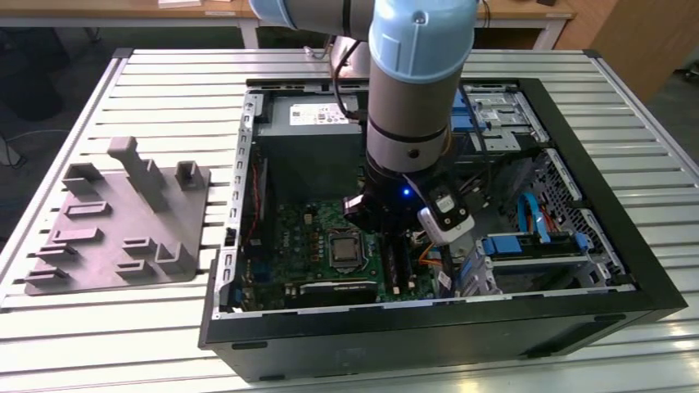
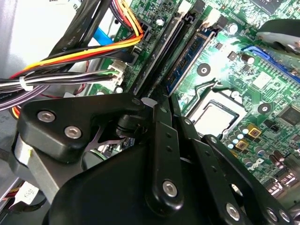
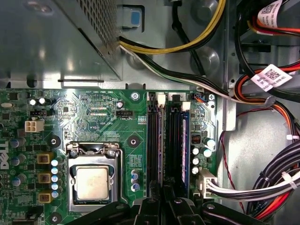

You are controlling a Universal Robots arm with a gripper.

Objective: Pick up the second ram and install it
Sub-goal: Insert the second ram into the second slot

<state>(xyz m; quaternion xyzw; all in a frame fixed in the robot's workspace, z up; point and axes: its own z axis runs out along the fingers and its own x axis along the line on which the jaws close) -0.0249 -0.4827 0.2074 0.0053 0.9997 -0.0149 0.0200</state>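
My gripper (image 1: 385, 223) is down inside the open computer case (image 1: 437, 332), over the motherboard's memory slots. In the first wrist view its fingertips (image 3: 163, 204) close on either side of the second ram (image 3: 161, 136). This is a slim dark bluish stick standing on edge along a black slot. In the second wrist view the gripper (image 2: 157, 101) looks shut, with its tips down at the near end of the slots. Another bluish memory stick (image 3: 186, 140) (image 2: 187, 56) sits in a slot beside it.
A grey moulded fixture tray (image 1: 120, 221) lies on the slatted table at the exterior view's left. Cable bundles (image 3: 262, 178) (image 2: 70, 61) run close beside the slots. The processor socket (image 3: 92, 183) and the power supply box (image 3: 56, 42) are nearby.
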